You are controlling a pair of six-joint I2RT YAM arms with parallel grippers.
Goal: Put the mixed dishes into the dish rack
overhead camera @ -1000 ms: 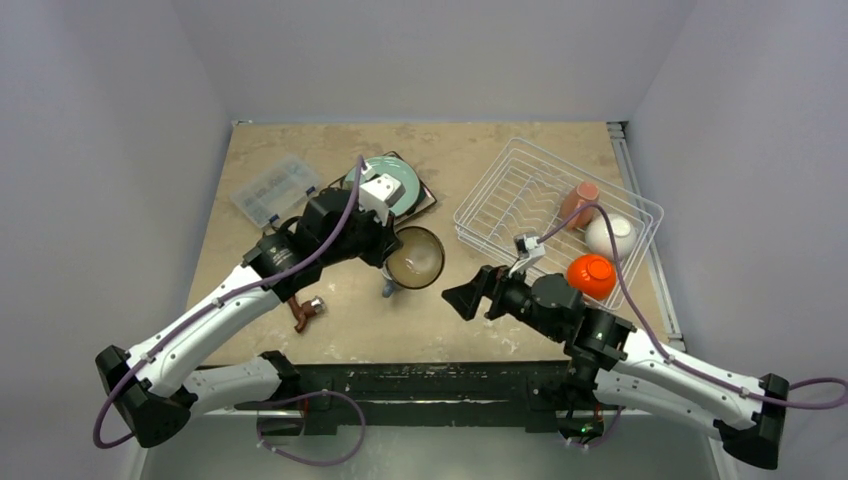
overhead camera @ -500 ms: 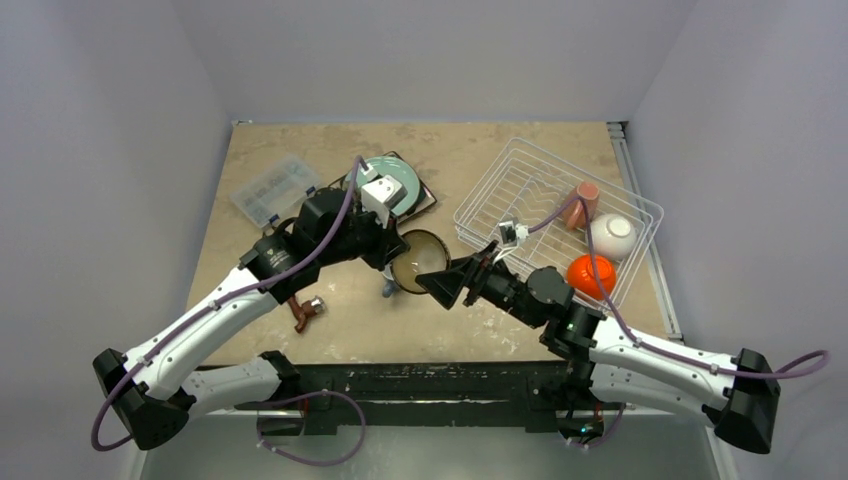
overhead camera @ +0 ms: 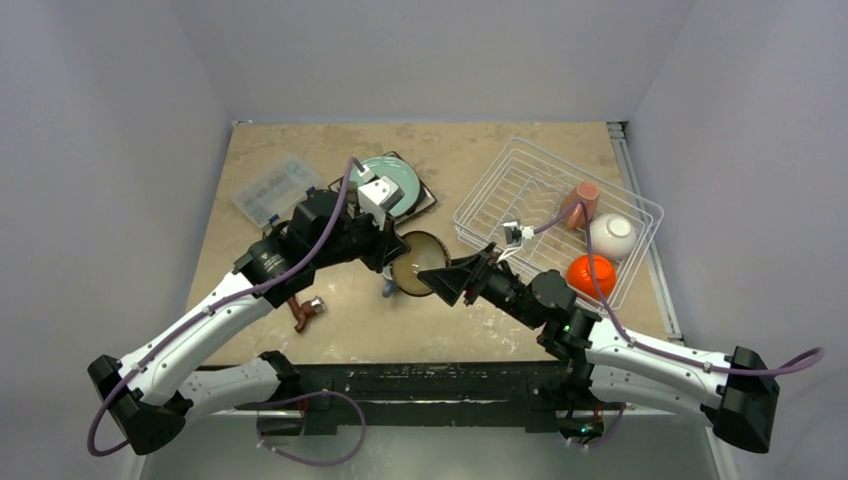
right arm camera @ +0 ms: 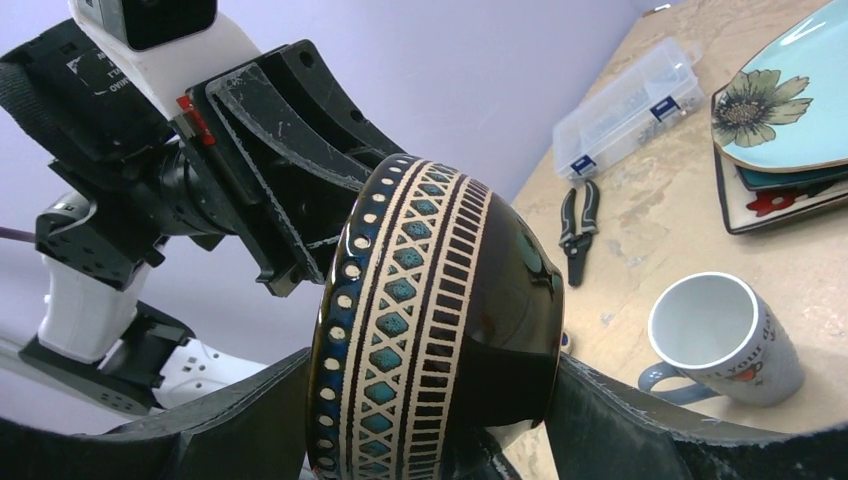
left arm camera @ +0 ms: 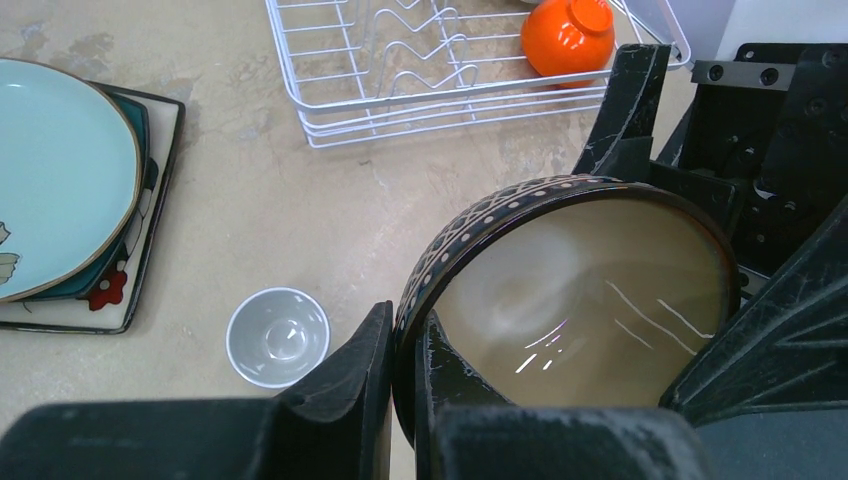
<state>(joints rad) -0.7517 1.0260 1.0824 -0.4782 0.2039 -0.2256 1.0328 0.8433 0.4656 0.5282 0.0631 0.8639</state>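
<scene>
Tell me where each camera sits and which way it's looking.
Top external: above and behind the bases, looking down; both arms show.
Left wrist: on the left arm, looking along its fingers pinching the dark brown bowl, dish rack beyond.
Right wrist: on the right arm, facing the left gripper; its fingers flank the bowl.
All share the bowl.

I'm seeing left arm [overhead camera: 200, 325] and right arm [overhead camera: 650, 355] wearing white shells over black joints. Both are trailing purple cables [overhead camera: 335, 215]. A white camera block [overhead camera: 377, 192] is capping the left wrist. On the left gripper [left arm camera: 408, 335], fingers [left arm camera: 345, 390] are showing black, scuffed pale at edges
</scene>
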